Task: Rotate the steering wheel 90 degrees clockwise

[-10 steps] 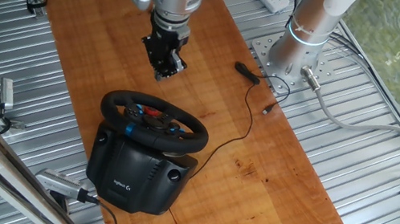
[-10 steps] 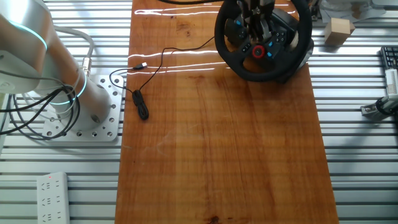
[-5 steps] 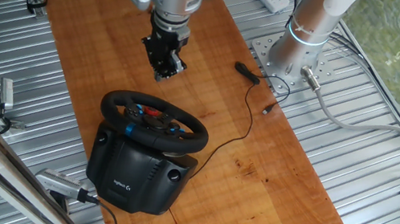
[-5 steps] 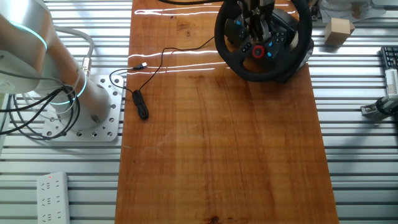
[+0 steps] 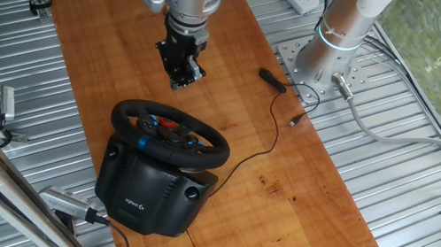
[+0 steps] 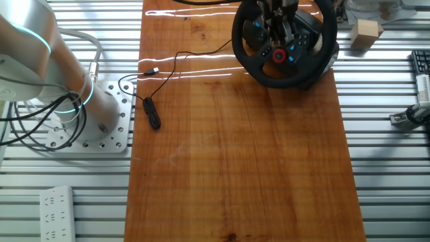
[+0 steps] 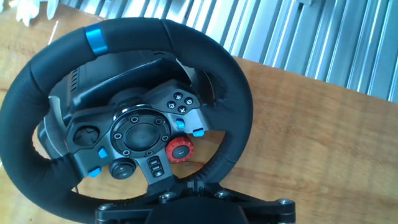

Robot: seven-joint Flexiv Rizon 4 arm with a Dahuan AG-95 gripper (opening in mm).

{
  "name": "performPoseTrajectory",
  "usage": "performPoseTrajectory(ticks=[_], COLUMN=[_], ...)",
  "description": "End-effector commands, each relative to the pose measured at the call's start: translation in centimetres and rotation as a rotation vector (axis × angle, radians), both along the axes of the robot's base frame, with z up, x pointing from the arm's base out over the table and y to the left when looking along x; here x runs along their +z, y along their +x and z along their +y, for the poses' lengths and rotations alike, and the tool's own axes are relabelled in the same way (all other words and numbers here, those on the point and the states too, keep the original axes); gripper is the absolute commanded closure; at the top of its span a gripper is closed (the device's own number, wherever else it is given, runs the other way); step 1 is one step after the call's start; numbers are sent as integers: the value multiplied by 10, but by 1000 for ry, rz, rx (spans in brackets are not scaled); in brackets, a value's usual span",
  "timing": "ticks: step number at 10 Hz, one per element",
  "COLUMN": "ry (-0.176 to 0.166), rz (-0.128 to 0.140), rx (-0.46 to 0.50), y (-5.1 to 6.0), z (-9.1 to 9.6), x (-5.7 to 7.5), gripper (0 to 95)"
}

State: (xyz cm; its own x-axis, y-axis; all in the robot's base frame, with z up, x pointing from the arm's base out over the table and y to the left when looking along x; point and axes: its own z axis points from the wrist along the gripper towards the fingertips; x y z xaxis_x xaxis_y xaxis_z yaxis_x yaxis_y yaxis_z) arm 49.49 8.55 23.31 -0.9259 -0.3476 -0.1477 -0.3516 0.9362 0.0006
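Observation:
The steering wheel (image 5: 218,149) is a black round rim on a boxy black base (image 5: 151,191) at the near part of the wooden board. Its blue strip (image 5: 143,141) faces the near left of the rim. In the hand view the wheel (image 7: 237,93) fills the frame, with the blue strip (image 7: 94,38) at the upper left and a red knob (image 7: 181,150) on the hub. My gripper (image 5: 181,78) hangs above the board behind the wheel, apart from it, shut and empty. It also shows in the hand view (image 7: 193,185) and in the other fixed view (image 6: 275,42).
A thin black cable (image 5: 274,124) with a plug runs over the board to the right of the wheel. The arm's base plate (image 5: 319,68) stands at the far right edge. A wooden block (image 6: 367,33) and a white power strip (image 6: 56,214) lie on the metal slats.

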Motion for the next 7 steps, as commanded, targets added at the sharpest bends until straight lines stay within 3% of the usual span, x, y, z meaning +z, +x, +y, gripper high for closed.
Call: performPoseTrajectory(ticks=[1, 5, 7], ry=[22, -9, 0], rz=[-30, -2, -11], rx=[14, 107, 136], y=[0, 0, 0], z=[0, 0, 0], x=[0, 0, 0], gripper=[950, 950, 950])
